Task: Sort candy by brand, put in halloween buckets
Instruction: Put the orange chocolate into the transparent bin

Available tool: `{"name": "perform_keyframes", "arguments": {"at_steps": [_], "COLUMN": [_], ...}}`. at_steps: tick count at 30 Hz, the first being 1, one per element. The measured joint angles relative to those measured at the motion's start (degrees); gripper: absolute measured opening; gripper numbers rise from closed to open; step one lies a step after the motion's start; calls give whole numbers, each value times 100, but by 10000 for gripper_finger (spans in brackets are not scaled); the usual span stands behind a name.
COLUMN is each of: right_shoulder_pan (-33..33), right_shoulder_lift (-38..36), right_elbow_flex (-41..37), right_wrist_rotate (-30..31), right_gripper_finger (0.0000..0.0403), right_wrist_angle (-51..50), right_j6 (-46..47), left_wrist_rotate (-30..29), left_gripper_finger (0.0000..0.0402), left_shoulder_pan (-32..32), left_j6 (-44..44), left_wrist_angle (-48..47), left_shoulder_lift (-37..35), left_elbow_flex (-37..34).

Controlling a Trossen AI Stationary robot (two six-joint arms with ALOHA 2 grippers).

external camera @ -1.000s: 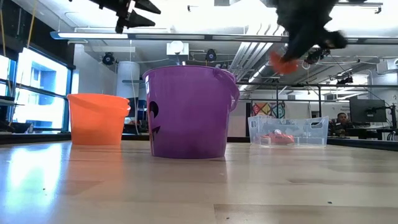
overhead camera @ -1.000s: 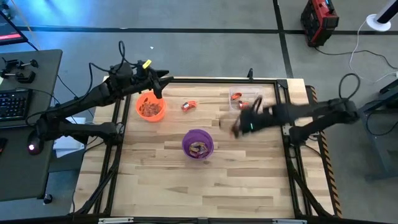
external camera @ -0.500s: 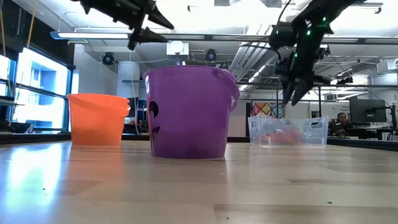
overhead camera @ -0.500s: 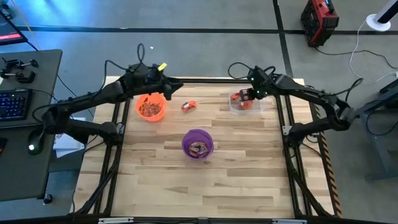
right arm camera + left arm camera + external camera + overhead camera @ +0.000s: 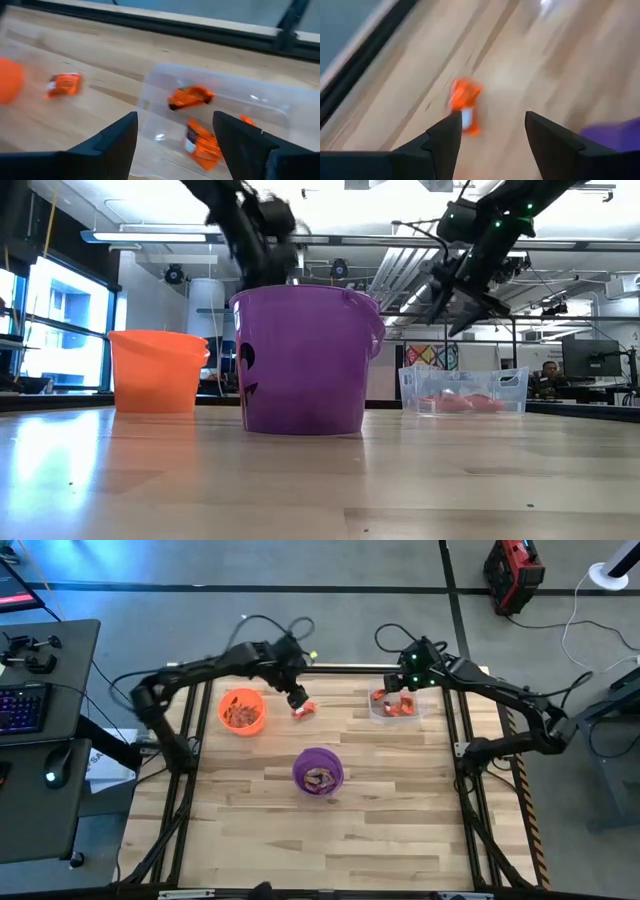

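Note:
One orange-wrapped candy (image 5: 464, 102) lies loose on the wood near the far edge, between the orange bucket (image 5: 241, 711) and the clear tub (image 5: 395, 703). My left gripper (image 5: 492, 117) hovers open well above it, touching nothing. My right gripper (image 5: 175, 117) hangs open over the clear tub, where several orange candies (image 5: 190, 97) lie. The purple bucket (image 5: 318, 771) stands mid-table with candy inside, and the orange bucket holds candy too.
A black metal frame (image 5: 330, 668) runs along the table's far edge, with rails down both sides. The near half of the tabletop (image 5: 320, 840) is bare wood. In the low view, the purple bucket (image 5: 305, 360) hides the loose candy.
My right gripper carried an orange candy from mid-table to the far edge, stopped over the clear tub and opened; nothing sits between its fingers now. My left gripper swung from above the orange bucket toward the table's right and came down to well above the loose candy.

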Motion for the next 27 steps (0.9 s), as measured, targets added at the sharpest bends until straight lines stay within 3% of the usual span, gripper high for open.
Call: {"name": "perform_keyframes", "arguments": {"at_steps": [5,11,23,27], "right_shoulder_pan": [67,248,385,387], "right_shoulder_lift": [-29,-31,-32,-37], "right_elbow_flex": [0,0,0,0], "right_wrist_rotate": [-272,-290,-274,-292], "right_gripper_finger": [252,252,252,252], "right_wrist_angle": [46,48,82,169], "right_j6": [33,151,444,506], "left_wrist_rotate": [-583,-586,-49,-49], "left_gripper_finger": [209,209,208,167], "left_shoulder_pan": [99,182,337,382], "left_j6": [552,797,940,945], "left_wrist_angle": [-409,-38,381,370], "left_shoulder_lift": [1014,1656,2144,2215], "left_elbow_flex": [26,32,32,32]}}
